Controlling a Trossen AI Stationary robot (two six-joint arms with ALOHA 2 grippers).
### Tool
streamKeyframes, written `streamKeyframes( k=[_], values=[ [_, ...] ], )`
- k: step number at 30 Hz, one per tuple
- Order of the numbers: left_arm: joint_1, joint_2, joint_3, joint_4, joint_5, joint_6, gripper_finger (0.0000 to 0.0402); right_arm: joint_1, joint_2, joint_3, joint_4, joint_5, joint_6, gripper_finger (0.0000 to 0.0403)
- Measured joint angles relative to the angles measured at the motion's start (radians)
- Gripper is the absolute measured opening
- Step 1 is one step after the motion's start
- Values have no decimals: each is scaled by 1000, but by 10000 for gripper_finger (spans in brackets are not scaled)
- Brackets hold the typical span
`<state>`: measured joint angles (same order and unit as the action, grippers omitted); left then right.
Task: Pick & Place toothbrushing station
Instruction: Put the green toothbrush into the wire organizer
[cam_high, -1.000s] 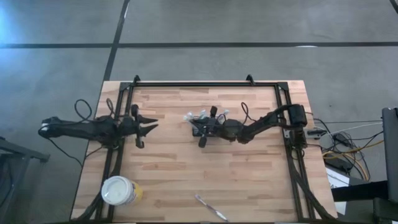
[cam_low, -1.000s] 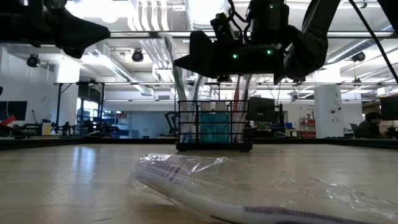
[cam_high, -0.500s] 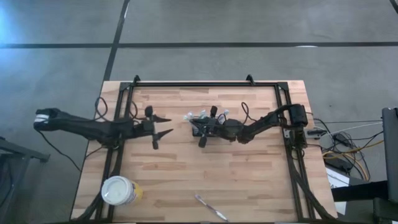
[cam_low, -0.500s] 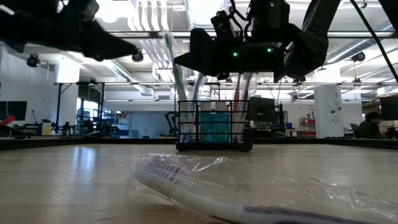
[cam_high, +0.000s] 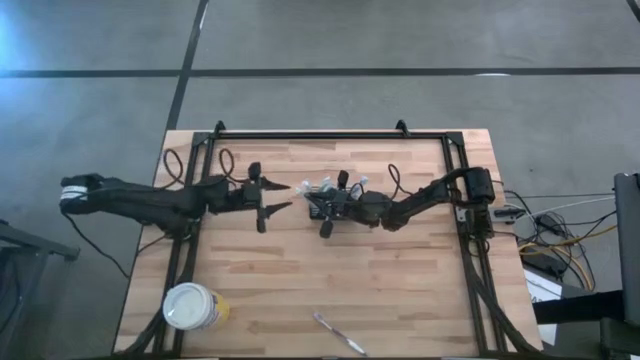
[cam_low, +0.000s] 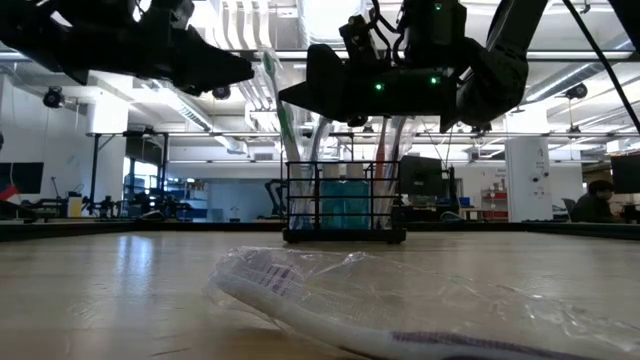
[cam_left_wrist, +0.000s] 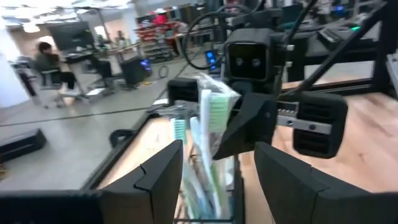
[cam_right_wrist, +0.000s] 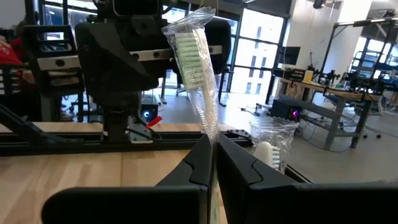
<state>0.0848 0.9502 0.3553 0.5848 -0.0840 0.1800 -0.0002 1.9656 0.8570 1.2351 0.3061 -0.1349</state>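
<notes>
The toothbrushing station (cam_low: 345, 205), a small black slatted holder, stands upright on the table's middle (cam_high: 314, 203) with several wrapped toothbrushes (cam_left_wrist: 208, 140) upright in it. My right gripper (cam_high: 330, 200) reaches it from the table's right, above the holder (cam_low: 350, 95), and is shut on one wrapped toothbrush (cam_right_wrist: 194, 59). My left gripper (cam_high: 284, 196) is open, just left of the station and level with the brush heads (cam_low: 215, 68). In the left wrist view its fingers (cam_left_wrist: 158, 177) stand on either side of the brushes, apart from them. My right gripper (cam_right_wrist: 212, 140) pinches the green-bristled wrapped toothbrush by its wrapped handle (cam_right_wrist: 210, 127) between its two fingers. The fingers come level from the table's right and lie across the handle. The brush stands upright, head up, its lower end hidden behind the fingers.
A round yellow cup with a white lid (cam_high: 192, 307) stands at the near left. Another wrapped toothbrush (cam_high: 338, 333) lies flat by the near edge, large in the low view (cam_low: 400, 315). Black rails (cam_high: 190, 250) run along the table's sides.
My left gripper has travelled toward the table's right edge, closing in on the station, and its fingers have opened wider. The right gripper, the station and the brushes have stayed put.
</notes>
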Motion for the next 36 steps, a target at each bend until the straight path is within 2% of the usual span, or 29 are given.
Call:
streamKeyframes(
  k=[10,19,23,33,36],
  values=[
    [27,134,62,31,65,3,204,0,0,0,1,0,1,12],
    [45,208,121,39,68,7,193,0,0,0,0,0,0,12],
    [49,214,122,32,69,8,157,0,0,0,-1,0,0,12],
    [51,224,121,38,81,33,20,1,0,-1,-5,6,4,12],
    [51,237,131,35,83,35,16,1,0,-3,-5,9,4,13]
  ],
)
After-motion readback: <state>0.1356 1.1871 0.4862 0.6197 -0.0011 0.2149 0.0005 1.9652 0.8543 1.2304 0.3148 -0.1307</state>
